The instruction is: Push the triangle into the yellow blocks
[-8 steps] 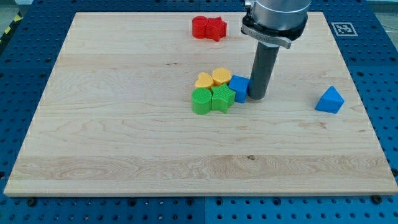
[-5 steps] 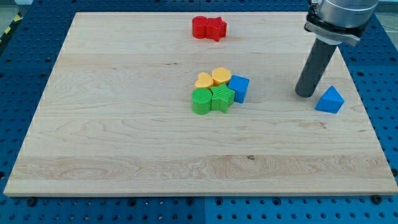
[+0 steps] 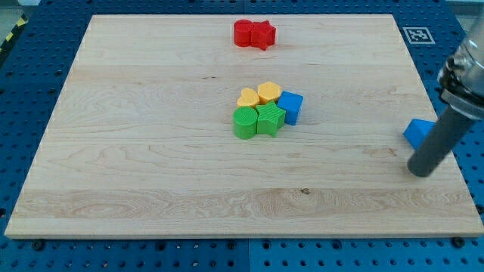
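The blue triangle (image 3: 417, 131) lies near the board's right edge, partly hidden behind my rod. My tip (image 3: 422, 171) rests on the board just below and to the right of the triangle, close to or touching it. Two yellow blocks (image 3: 259, 94) sit mid-board at the top of a cluster, far to the left of the triangle. A blue cube (image 3: 291, 106) is at the cluster's right side, and two green blocks (image 3: 257, 121) sit below the yellow ones.
Two red blocks (image 3: 254, 34) sit together near the board's top edge. The wooden board's right edge (image 3: 446, 143) is just right of my tip. A marker tag (image 3: 417, 34) lies at the top right, off the board.
My tip has swept from beside the blue cube across to the right and then down past the triangle. The triangle has shifted slightly right and down. The cluster has not moved.
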`<state>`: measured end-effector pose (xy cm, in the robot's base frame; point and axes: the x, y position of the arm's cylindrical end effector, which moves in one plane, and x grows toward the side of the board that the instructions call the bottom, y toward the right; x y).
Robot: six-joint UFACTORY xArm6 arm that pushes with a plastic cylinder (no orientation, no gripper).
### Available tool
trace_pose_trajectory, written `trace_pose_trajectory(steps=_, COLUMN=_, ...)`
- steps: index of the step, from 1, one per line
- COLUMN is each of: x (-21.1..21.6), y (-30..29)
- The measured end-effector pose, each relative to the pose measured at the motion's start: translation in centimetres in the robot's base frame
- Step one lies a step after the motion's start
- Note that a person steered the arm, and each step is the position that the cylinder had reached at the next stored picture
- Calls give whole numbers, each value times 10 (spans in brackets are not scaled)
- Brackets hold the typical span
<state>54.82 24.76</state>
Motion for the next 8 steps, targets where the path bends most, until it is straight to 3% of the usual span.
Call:
trace_pose_trajectory(steps=1, x=-4, y=65)
trace_pose_trajectory(steps=2, x=-29, y=70)
trace_pose_trajectory(steps=5, x=-50, y=-34)
trace_pose_trajectory(steps=7, x=-36, y=27)
trace_pose_trajectory(steps=8, x=-63, y=30)
